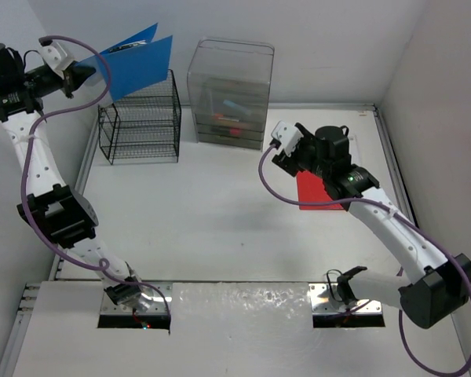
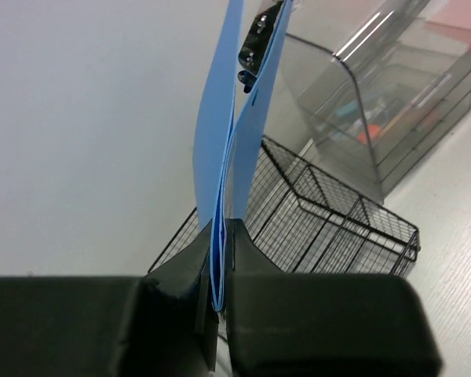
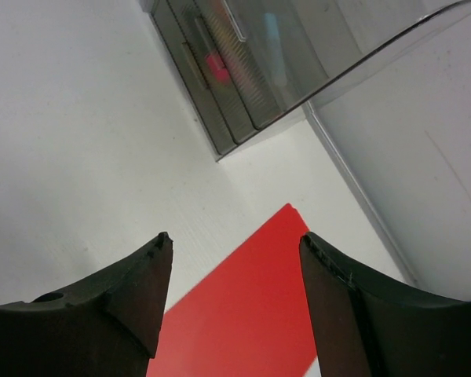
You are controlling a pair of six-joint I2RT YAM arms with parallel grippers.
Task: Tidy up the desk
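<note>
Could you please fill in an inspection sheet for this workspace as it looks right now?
Surface: large flat white desk with grey metal rails; no spills seen.
Job's things: thin blue folder held in the air above the black wire rack; flat red folder lying on the desk's right side.
Clutter: clear plastic drawer box at the far edge, small coloured items inside; otherwise nothing seen.
Grippers: left tool shut on the blue folder's edge; right tool open above the red folder, not gripping.
Cables: purple cables loop along both arms, clear of the folders.
Surroundings: plain white walls; nothing else seen.
</note>
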